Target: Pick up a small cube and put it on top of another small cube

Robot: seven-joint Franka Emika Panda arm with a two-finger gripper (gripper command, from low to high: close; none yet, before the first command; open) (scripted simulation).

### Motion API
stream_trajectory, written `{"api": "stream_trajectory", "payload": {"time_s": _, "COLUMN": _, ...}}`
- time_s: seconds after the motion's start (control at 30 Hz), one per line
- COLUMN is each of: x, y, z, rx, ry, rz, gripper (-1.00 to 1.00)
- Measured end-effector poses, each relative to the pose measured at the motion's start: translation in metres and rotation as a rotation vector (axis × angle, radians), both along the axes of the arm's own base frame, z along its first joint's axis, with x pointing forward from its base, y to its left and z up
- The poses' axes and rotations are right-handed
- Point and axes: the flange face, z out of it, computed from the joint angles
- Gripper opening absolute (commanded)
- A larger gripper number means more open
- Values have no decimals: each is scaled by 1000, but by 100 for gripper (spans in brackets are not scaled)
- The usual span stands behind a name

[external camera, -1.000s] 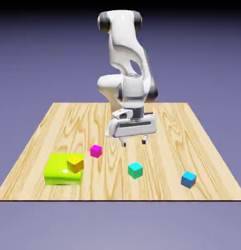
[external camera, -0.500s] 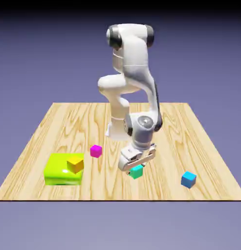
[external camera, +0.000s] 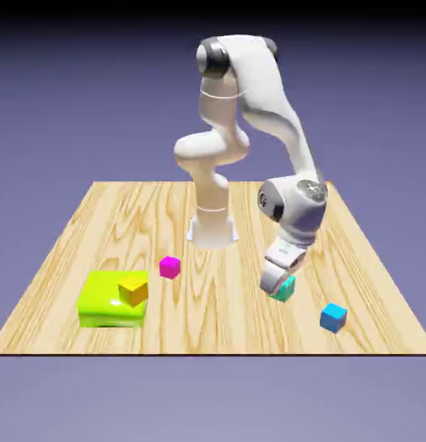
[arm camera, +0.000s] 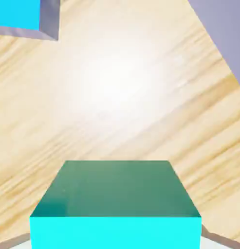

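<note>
As it hangs tilted, the small cube (external camera: 285, 288) sits between the jaws.

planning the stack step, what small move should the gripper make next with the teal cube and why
Probably carry the small teal cube, which sits between the fingers of the gripper, toward the cyan-blue cube, keeping it raised. That cube lies nearby on the table, at the exterior view's right.
</note>
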Motion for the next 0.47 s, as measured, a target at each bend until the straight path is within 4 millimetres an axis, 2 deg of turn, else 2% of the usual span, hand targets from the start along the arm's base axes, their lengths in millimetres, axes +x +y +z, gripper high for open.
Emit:
{"api": "stream_trajectory", "payload": {"time_s": 0.17, "x": -1, "y": 93, "z": 19, "rx": 0, "ry": 2, "rz": 256, "gripper": -100}}
{"api": "stream_trajectory", "payload": {"time_s": 0.2, "x": -2, "y": 101, "z": 20, "rx": 0, "ry": 2, "rz": 279, "gripper": -100}}
{"api": "stream_trajectory", "payload": {"time_s": 0.23, "x": -2, "y": 101, "z": 20, "rx": -1, "ry": 2, "rz": 279, "gripper": -100}}
{"api": "stream_trajectory", "payload": {"time_s": 0.33, "x": -3, "y": 94, "z": -39, "rx": -1, "ry": 2, "rz": 279, "gripper": -100}}
{"api": "stream_trajectory", "payload": {"time_s": 0.37, "x": -3, "y": 92, "z": -49, "rx": -1, "ry": 2, "rz": 279, "gripper": 100}}
{"api": "stream_trajectory", "payload": {"time_s": 0.43, "x": -3, "y": 92, "z": -49, "rx": -2, "ry": 0, "rz": 279, "gripper": 100}}
{"api": "stream_trajectory", "payload": {"time_s": 0.47, "x": -2, "y": 95, "z": -29, "rx": -2, "ry": 0, "rz": 279, "gripper": 100}}
